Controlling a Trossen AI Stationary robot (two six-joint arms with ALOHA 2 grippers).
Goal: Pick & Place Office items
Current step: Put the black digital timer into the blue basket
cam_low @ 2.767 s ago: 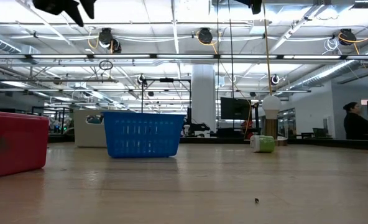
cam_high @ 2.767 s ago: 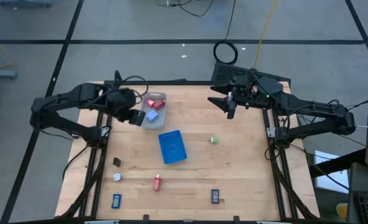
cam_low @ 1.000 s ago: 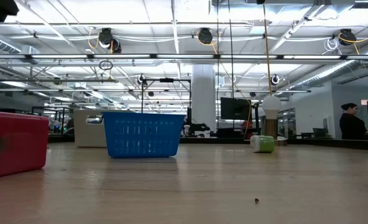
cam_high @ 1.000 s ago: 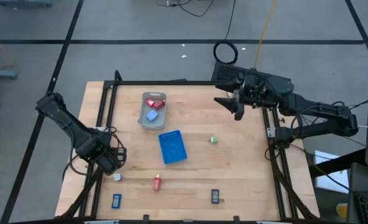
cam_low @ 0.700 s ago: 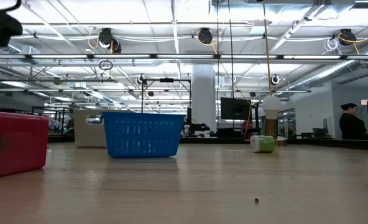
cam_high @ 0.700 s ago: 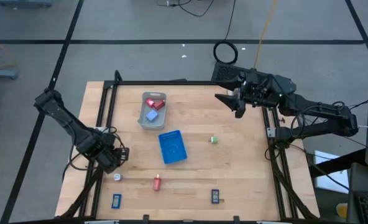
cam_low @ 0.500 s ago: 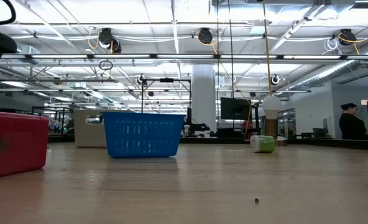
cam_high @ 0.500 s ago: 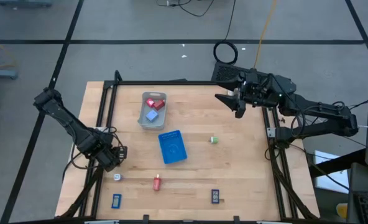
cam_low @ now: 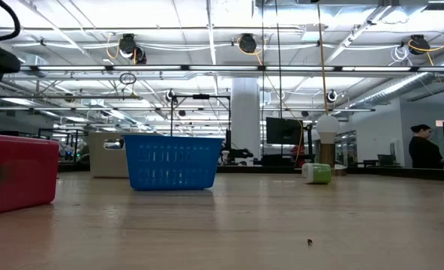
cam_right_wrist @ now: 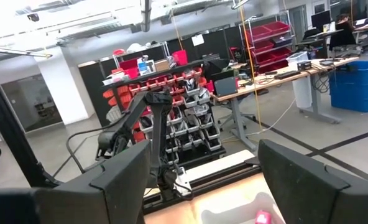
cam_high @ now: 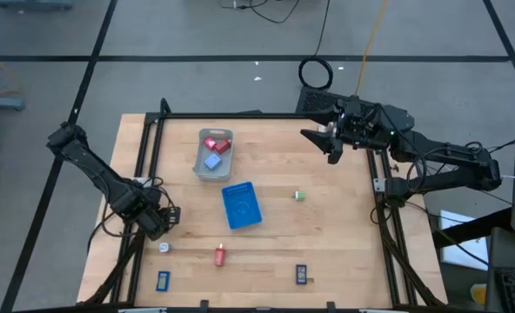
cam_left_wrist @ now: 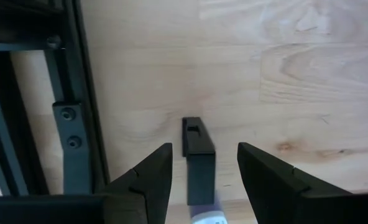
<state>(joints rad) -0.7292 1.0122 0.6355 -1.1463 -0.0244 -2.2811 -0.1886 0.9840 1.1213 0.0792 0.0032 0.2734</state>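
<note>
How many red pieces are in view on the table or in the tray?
3: two red pieces lie in the grey tray beside a blue piece, another on the bare table near the front edge. Others may be hidden.

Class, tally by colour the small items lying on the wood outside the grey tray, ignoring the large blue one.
Green piece: 1
White piece: 1
Red piece: 1
Dark blue pieces: 2
Black piece: 1
Total: 6

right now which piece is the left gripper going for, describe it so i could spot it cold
Start at the wooden table's left edge, by the black frame rail; the left gripper hangs there, open. Between its fingers lies a small dark block, long and narrow. Unlike the white piece and dark blue piece nearby, it is nearly black.
</note>
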